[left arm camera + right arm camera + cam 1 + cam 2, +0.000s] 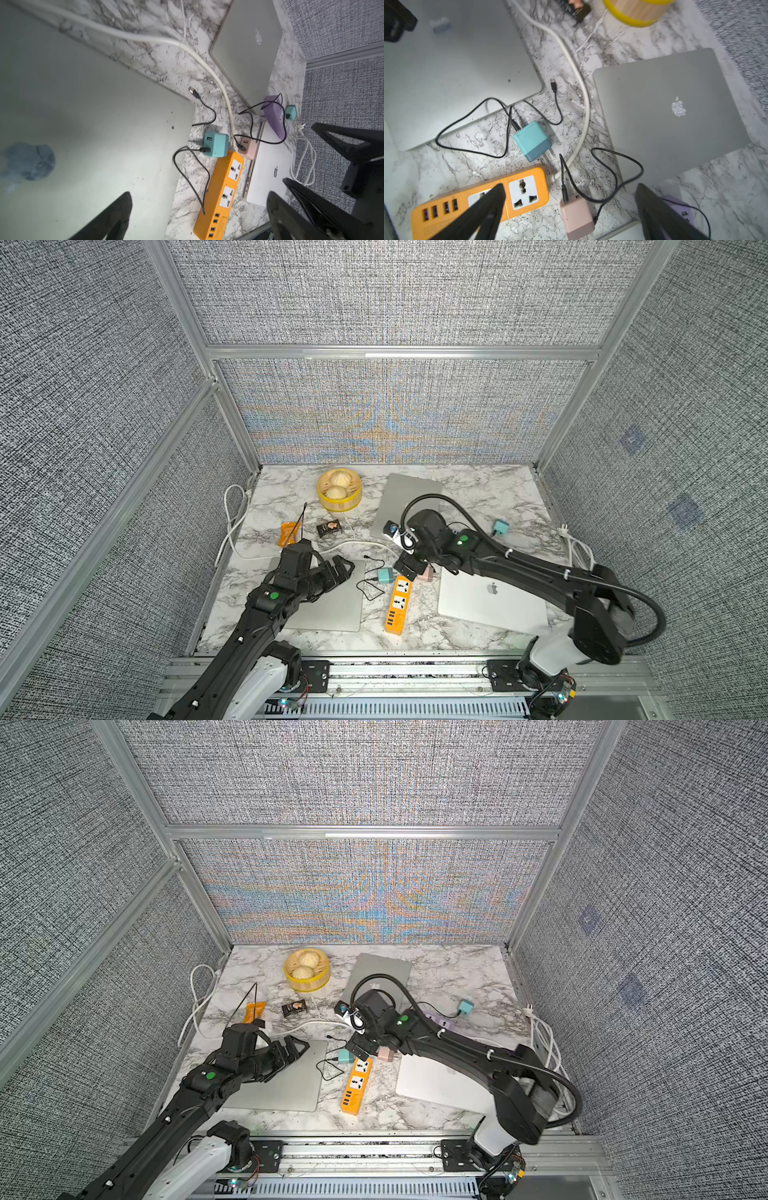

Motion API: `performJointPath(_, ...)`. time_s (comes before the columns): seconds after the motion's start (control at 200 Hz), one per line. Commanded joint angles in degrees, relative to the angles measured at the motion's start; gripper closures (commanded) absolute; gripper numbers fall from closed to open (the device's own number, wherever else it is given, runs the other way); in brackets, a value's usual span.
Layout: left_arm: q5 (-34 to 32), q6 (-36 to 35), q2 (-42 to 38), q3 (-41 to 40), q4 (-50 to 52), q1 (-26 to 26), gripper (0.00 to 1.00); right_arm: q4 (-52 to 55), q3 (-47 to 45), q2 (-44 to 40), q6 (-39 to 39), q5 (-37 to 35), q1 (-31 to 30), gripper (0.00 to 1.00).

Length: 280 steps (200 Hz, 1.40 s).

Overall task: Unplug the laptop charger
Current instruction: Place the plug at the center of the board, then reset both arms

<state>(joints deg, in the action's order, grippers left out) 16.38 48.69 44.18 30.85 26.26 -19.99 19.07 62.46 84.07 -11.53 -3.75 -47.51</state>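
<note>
Heads up, your teal laptop charger (532,141) is lying loose on the marble surface (446,170) with its prongs out in the open. It's just off the end of the orange power strip (446,209), in no socket, and its black cable (467,116) ends free by the corner of the silver laptop (456,72). Your right pincer (570,185) is spread wide and empty over the strip's end and the pink charger (576,216), with the teal one just past its fingertips. Your left pincer (199,194) is wide and empty too, over that laptop's corner, so the charger sits between the two, touching neither.
</note>
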Motion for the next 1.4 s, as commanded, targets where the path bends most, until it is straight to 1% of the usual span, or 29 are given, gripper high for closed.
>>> performJointPath(0.0,-6.8,-7.4,-2.9,0.2,-8.4,0.0,0.0,-16.6,-9.3,-8.7,10.8,-7.8,3.7,0.01)
performJointPath(0.055,-11.5,-10.7,-5.5,-0.4,-11.4,0.1,0.0,-22.8,-15.3,-14.0,11.4,-10.3,5.8,0.01)
performJointPath(0.085,-14.6,-13.2,-7.1,-1.0,-13.3,0.1,0.0,-26.2,-19.1,-16.8,11.5,-12.7,6.6,0.01)
performJointPath(0.15,-18.7,-17.0,-10.4,-3.4,-18.8,0.1,0.0,-32.0,-25.2,-21.9,11.5,-18.8,8.8,0.01)
performJointPath(0.235,-21.3,-24.4,-14.0,-8.1,-28.5,0.1,0.0,-33.9,-31.3,-27.9,12.3,-26.7,12.4,0.01)
performJointPath(0.305,-25.0,-29.5,-15.0,-9.6,-31.5,0.1,0.0,-33.5,-34.8,-32.1,12.1,-29.4,15.6,0.01)
performJointPath(0.405,-28.6,-39.5,-13.2,-8.8,-31.6,0.1,0.0,-34.3,-39.9,-36.7,11.8,-32.3,20.4,0.01)
performJointPath(0.505,-32.0,-49.6,-8.3,-7.9,-32.7,0.1,0.0,-37.1,-44.9,-39.2,12.5,-32.8,25.6,0.01)
performJointPath(0.545,-34.2,-52.0,-5.7,-8.0,-34.1,0.1,0.0,-38.8,-46.7,-39.7,13.0,-32.2,27.5,0.01)
performJointPath(0.59,-38.8,-51.6,-2.7,-8.3,-36.6,0.1,0.0,-41.3,-48.3,-39.6,13.3,-30.5,29.6,0.01)
performJointPath(0.64,-44.3,-50.0,1.0,-9.4,-40.9,0.1,0.0,-43.1,-49.3,-38.8,13.7,-29.2,31.6,0.01)
performJointPath(0.69,-46.5,-51.5,4.3,-11.2,-47.1,0.1,0.0,-44.9,-49.7,-37.5,14.2,-27.6,33.3,0.01)
performJointPath(0.775,-47.5,-54.1,10.7,-14.3,-58.2,0.1,0.0,-49.6,-50.1,-33.5,14.0,-25.2,35.6,0.01)
performJointPath(0.851,-49.5,-52.9,17.6,-14.6,-63.4,0.1,0.0,-55.5,-50.6,-29.0,13.0,-22.8,36.9,0.01)
performJointPath(0.941,-50.5,-53.5,27.1,-14.8,-71.5,0.1,0.0,-62.4,-50.8,-23.0,12.4,-20.6,37.9,0.01)
performJointPath(1.021,-50.8,-57.6,35.1,-15.4,-84.9,0.1,0.0,-69.3,-50.9,-17.1,11.2,-19.2,38.2,0.01)
performJointPath(1.066,-49.7,-57.7,38.7,-15.8,-90.6,0.7,0.0,-72.0,-50.6,-13.3,10.0,-18.4,38.3,0.01)
performJointPath(1.116,-50.4,-57.3,42.9,-14.6,-92.0,1.0,0.01,-75.8,-50.7,-9.6,8.4,-17.0,38.3,0.01)
performJointPath(1.146,-50.2,-58.5,45.1,-14.2,-95.3,1.2,0.01,-77.8,-50.8,-6.8,8.6,-16.4,38.4,0.01)
performJointPath(1.176,-50.2,-59.0,45.6,-14.6,-96.8,1.2,0.0,-80.6,-50.9,-4.1,8.8,-15.9,38.6,0.01)
performJointPath(1.256,-48.8,-56.7,43.2,-14.8,-92.8,1.8,0.01,-88.7,-51.3,3.2,7.6,-13.7,38.6,0.01)
performJointPath(1.321,-46.2,-56.8,43.8,-15.8,-95.1,2.6,0.01,-93.6,-50.3,7.7,6.1,-13.2,38.3,0.01)
performJointPath(1.346,-45.5,-57.0,44.1,-15.9,-95.9,2.9,0.0,-91.2,-49.8,6.9,6.2,-13.6,38.1,0.01)
performJointPath(1.396,-44.2,-56.5,43.8,-15.9,-94.8,3.5,0.01,-79.9,-46.3,3.3,7.3,-13.4,38.3,0.01)
